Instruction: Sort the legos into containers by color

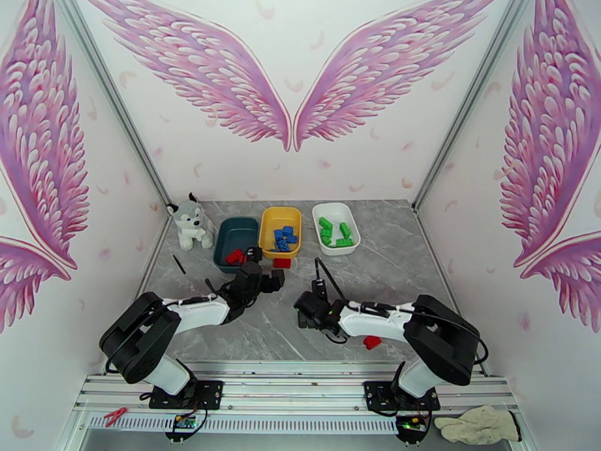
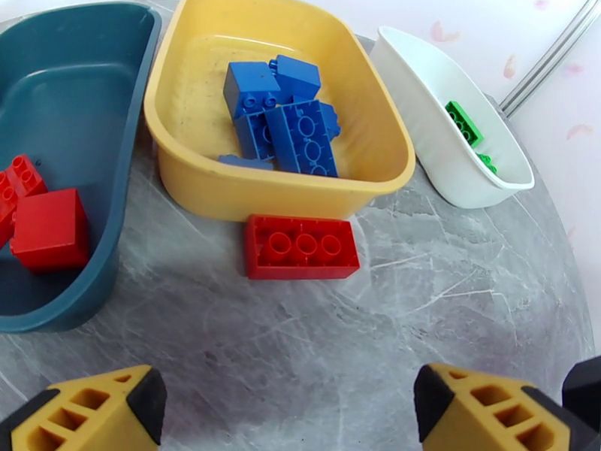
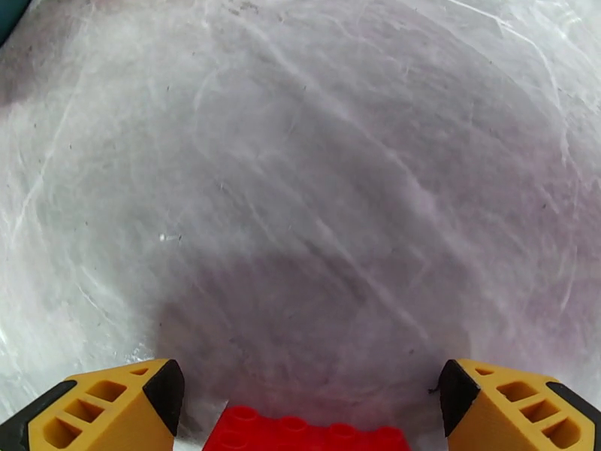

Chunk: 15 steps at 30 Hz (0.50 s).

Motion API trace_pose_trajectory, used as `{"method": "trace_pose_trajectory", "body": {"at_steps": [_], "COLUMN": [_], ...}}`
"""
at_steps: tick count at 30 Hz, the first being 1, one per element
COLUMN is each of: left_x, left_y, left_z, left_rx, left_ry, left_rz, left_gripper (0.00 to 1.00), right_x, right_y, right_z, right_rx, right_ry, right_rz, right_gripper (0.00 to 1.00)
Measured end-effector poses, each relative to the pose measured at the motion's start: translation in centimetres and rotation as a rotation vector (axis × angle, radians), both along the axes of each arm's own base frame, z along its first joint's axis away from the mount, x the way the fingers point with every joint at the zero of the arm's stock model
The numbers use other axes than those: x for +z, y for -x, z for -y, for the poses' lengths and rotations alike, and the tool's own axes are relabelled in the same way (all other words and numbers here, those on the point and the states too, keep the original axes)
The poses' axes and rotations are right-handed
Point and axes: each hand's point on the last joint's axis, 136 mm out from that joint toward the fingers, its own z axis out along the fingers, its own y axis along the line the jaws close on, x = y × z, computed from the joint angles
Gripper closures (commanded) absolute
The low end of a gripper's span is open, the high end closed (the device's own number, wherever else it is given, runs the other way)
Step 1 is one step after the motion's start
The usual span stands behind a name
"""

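On table just in front of yellow tray (image 2: 285, 198): red brick (image 2: 302, 247) lay flat | teal tray (image 2: 83, 92) had red bricks (image 2: 51, 228), yellow had blue bricks (image 2: 289, 122), white tray (image 2: 443, 155) had green bricks (image 2: 463, 123) | L gripper (image 2: 289, 396) released, empty, near red brick | R gripper (image 3: 309, 396) jaws wide, 2nd red brick (image 3: 304, 437) betw. fingers, unclamped

Your plush husky (image 1: 189, 224) sits at the far left corner of the grey marbled table (image 1: 376, 272), with a thin black stick (image 1: 179, 264) lying near it. On the near rail (image 1: 293, 400) you have a pale glove (image 1: 477, 425) at right and a red clip (image 1: 115, 416) at left. Pink wings (image 1: 225, 77) cover the walls.
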Motion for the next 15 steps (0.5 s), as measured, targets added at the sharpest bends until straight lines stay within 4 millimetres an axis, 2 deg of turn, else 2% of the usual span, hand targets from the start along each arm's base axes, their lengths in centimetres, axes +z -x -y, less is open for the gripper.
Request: {"method": "trace_pose_trajectory", "body": {"at_steps": [4,8,15], "left_x": [0.0,-0.1,-0.3], "left_y": [0.1,0.2,0.3], "left_z": [0.2,0.3,0.5], "left_rx": [-0.008,-0.015,-0.022], "left_ry": [0.004,0.006,0.006], "left_rz": [-0.002,-0.006,-0.011], "left_gripper": [0.08,0.08,0.08], "right_x": [0.0,0.0,0.2], "right_y": [0.2,0.6,1.8], "right_z": [0.1,0.4,0.3], "right_rx": [-0.052,-0.087,-0.095], "right_ry": [-0.009,-0.001,0.041], "right_rz": [0.015,0.024,0.044], "right_gripper": [0.18,0.19,0.36]}}
